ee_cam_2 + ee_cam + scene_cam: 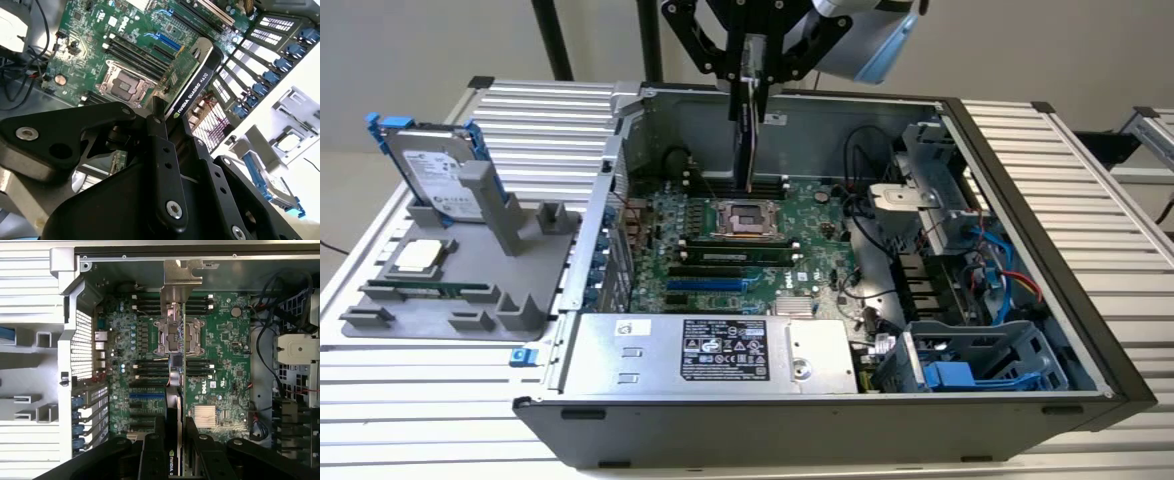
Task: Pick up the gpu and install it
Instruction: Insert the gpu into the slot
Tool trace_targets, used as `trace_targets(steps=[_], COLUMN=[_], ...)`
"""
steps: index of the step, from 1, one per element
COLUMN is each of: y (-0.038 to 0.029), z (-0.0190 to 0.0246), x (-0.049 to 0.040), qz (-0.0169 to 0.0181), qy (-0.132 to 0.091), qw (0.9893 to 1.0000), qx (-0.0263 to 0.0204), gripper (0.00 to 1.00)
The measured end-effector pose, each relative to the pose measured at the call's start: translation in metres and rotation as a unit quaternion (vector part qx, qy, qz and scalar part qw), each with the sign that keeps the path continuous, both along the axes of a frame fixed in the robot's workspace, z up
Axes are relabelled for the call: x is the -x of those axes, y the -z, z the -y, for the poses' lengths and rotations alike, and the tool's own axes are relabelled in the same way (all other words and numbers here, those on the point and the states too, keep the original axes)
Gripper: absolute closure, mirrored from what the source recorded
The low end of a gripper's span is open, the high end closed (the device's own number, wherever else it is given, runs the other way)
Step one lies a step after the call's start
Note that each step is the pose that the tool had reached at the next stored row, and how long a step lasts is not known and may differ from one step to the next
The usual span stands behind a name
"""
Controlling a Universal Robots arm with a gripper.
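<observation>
Two black fingers (161, 150) of the gripper (750, 68) pinch the gpu (194, 85) between them, the card on edge with its black shroud against one finger and its green board against the other. The arm points straight down, and the card hangs over the motherboard (827, 255) near the CPU socket (744, 217), inside the open case (787, 440). At the exterior view's left, a grey tray (400, 325) carries a hard drive (434, 170).

Open computer case (854, 432), green motherboard (821, 255) inside — hard drive (434, 170) upright on grey stand (520, 225)
</observation>
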State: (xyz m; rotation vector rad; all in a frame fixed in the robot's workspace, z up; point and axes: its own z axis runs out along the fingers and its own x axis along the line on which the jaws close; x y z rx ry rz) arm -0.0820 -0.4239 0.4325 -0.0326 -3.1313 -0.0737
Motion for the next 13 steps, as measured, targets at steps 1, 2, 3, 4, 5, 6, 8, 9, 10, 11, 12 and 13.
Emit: trace_targets(steps=[1,2,3,4,5,6,8,9,10,11,12,13], y=[-0.0001,-0.0001,-0.0002,-0.0002,-0.0003,-0.0004,-0.0005,-0.0006,-0.0006,-0.0006,-0.0007,-0.0007], z=[0.0000,0.0000,0.0000,0.0000,0.0000,0.0000,0.0000,0.0000,0.0000,0.0000,0.0000,0.0000], x=[0.0000,0.0000,0.0000,0.0000,0.0000,0.0000,0.0000,0.0000,0.0000,0.0000,0.0000,0.0000], qz=[0.0000,0.0000,0.0000,0.0000,0.0000,0.0000,0.0000,0.0000,0.0000,0.0000,0.0000,0.0000], qy=[-0.001,-0.003,-0.004,-0.006,-0.008,-0.010,-0.014,-0.016,-0.018,-0.019,-0.021,-0.023], qw=[1.0000,1.0000,1.0000,1.0000,1.0000,0.9999,0.9999,0.9999,0.9998,0.9998,0.9998,0.9997], qx=[0.0000,0.0000,0.0000,0.0000,0.0001,0.0001,0.0002,0.0002,0.0002,0.0003,0.0003,0.0003], gripper=[1.00,1.00,1.00,1.00,1.00,1.00,1.00,1.00,1.00,1.00,1.00,1.00])
